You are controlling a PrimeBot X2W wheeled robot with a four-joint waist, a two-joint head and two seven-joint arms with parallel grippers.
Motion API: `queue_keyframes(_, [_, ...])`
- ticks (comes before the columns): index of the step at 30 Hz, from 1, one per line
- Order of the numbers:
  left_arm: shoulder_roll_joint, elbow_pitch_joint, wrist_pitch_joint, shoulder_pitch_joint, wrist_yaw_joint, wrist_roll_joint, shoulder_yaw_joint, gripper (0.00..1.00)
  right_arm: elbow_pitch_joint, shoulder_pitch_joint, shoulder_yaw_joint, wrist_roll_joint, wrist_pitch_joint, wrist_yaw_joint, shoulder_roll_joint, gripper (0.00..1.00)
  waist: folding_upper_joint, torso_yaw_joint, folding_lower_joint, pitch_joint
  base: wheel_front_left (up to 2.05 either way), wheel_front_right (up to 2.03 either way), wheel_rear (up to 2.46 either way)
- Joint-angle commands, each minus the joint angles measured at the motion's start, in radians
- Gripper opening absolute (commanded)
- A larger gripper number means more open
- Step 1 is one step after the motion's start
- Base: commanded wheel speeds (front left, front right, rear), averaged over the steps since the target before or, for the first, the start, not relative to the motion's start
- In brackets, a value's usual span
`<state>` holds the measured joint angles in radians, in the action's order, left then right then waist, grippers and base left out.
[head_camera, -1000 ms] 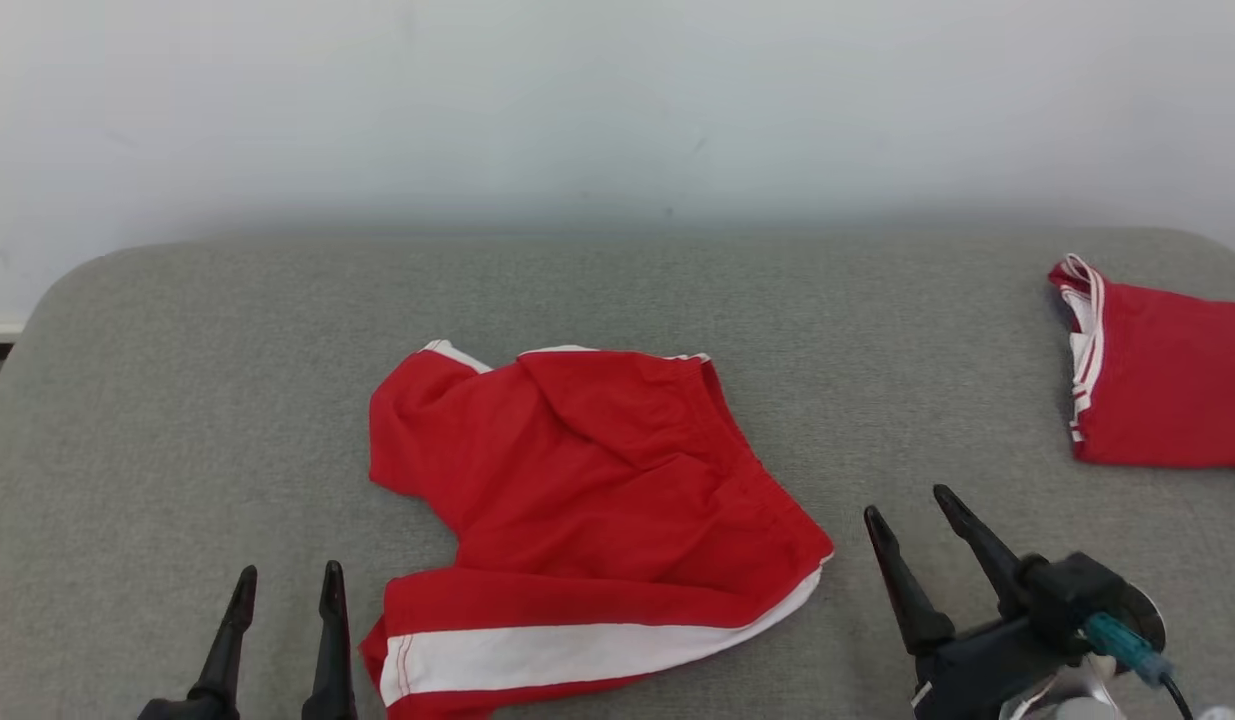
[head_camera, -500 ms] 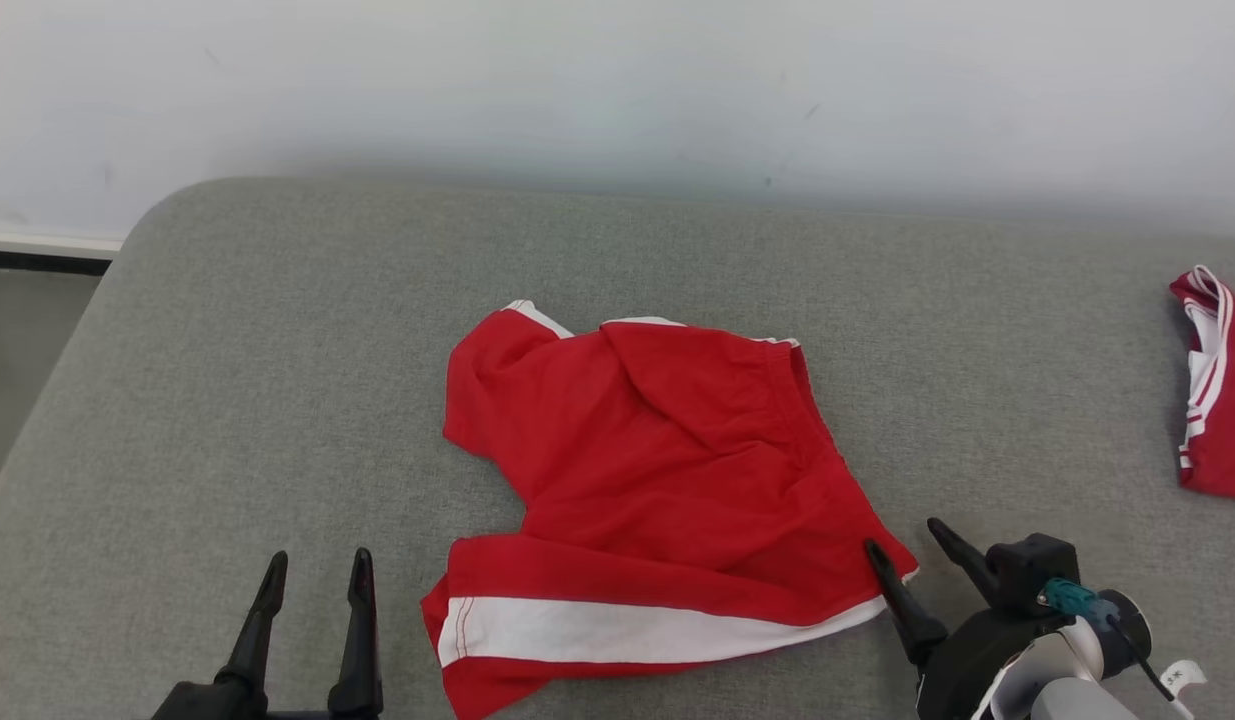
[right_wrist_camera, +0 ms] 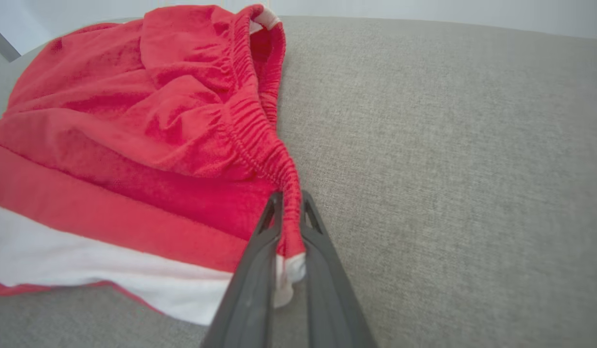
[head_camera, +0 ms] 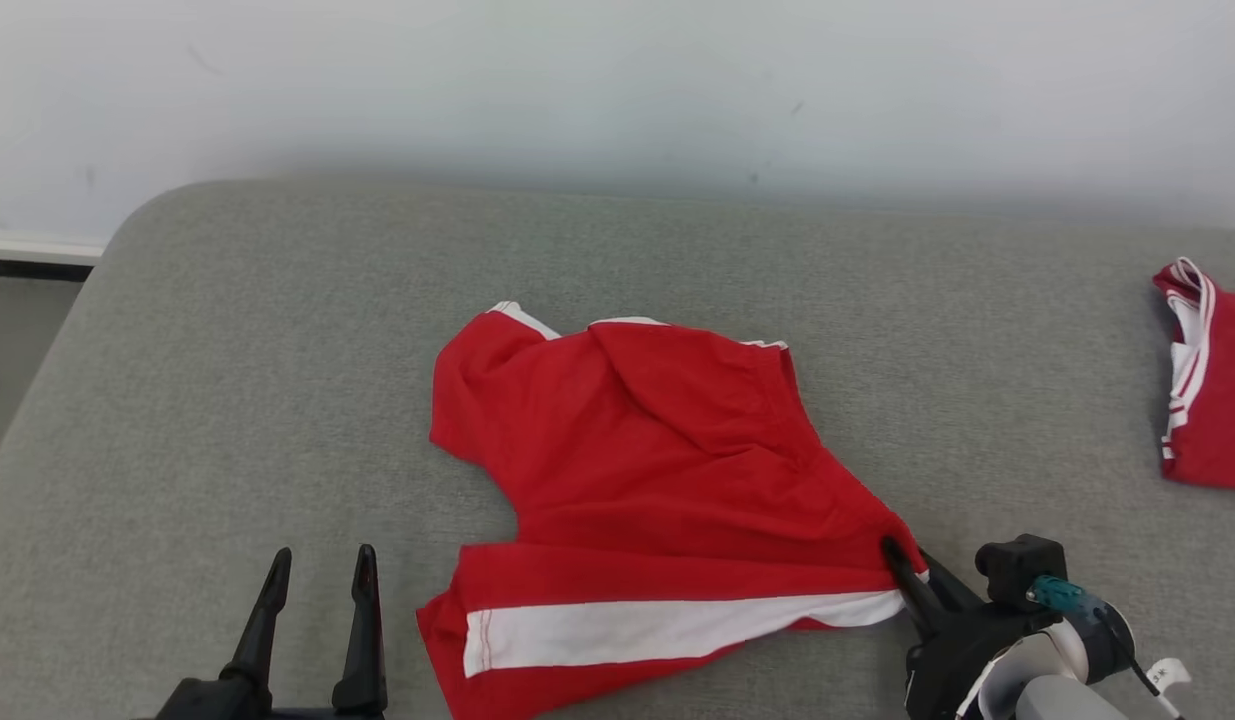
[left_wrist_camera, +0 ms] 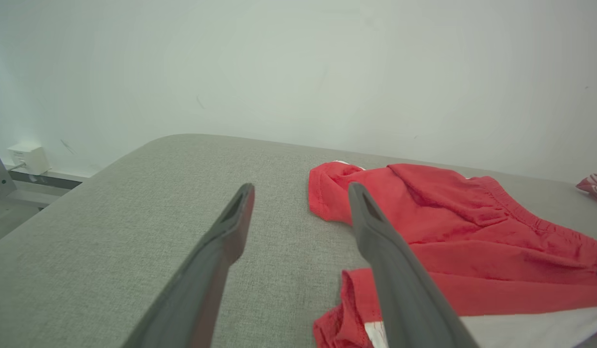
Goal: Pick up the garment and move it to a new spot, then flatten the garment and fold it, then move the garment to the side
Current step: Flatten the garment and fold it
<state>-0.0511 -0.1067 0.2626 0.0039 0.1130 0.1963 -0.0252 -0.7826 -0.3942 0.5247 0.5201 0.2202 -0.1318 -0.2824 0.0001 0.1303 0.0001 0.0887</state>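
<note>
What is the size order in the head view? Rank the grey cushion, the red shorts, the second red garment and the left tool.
1. grey cushion
2. red shorts
3. second red garment and left tool: unranked; the frame edge crops the garment, and the tool sits nearer the camera.

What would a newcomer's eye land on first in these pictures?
The bright red shorts with a white side stripe, crumpled in the middle of the grey cushioned surface. Next, the right gripper, shut on their elastic waistband corner at the near right, and another red garment at the right edge.
</note>
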Motion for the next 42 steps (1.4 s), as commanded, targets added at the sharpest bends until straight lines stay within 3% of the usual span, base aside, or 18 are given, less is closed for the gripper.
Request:
queue_keyframes(1, [0.001,0.002,0.003,0.017,-0.005,0.017,0.001,1.0,-0.005,-0.005,-0.009,0.015,0.015,0.003,-0.015,0.0,-0.0001,-0.029,-0.0001,-0.01,0.0,0.0,0.0])
queue_keyframes(13, [0.001,-0.003,0.003,0.026,-0.009,0.023,-0.008,1.0,0.1,0.15,-0.141,0.016,0.044,0.003,-0.084,0.0,-0.0001,-0.107,-0.0001,-0.017,0.0,0.0,0.0])
queue_keyframes(17, [0.001,-0.002,0.003,0.031,-0.013,0.025,-0.008,1.0,0.155,0.229,-0.2,0.01,0.042,0.003,-0.077,0.0,-0.0001,-0.122,-0.0001,-0.021,0.0,0.0,0.0])
queue_keyframes(19, [0.001,-0.002,0.003,0.034,-0.013,0.023,-0.007,1.0,0.191,0.25,-0.226,-0.003,0.043,0.003,-0.071,0.95,-0.0001,-0.129,-0.0001,-0.023,0.0,0.0,0.0])
queue_keyframes(20, [0.001,-0.004,0.003,0.035,-0.012,0.02,-0.007,1.0,0.207,0.261,-0.24,-0.012,0.044,0.003,-0.067,1.0,-0.0001,-0.132,-0.0001,-0.025,0.0,0.0,0.0])
queue_keyframes(33, [0.001,-0.005,0.003,0.049,0.002,-0.006,0.015,1.0,0.531,0.356,-0.4,-0.194,0.043,0.003,0.052,1.0,-0.0001,-0.142,-0.0001,-0.07,0.0,0.0,0.0])
queue_keyframes(42, [0.001,0.004,0.003,0.068,0.008,-0.015,0.022,1.0,0.628,0.423,-0.432,-0.235,0.043,0.003,0.11,1.0,-0.0001,-0.136,-0.0001,-0.086,0.0,0.0,0.0])
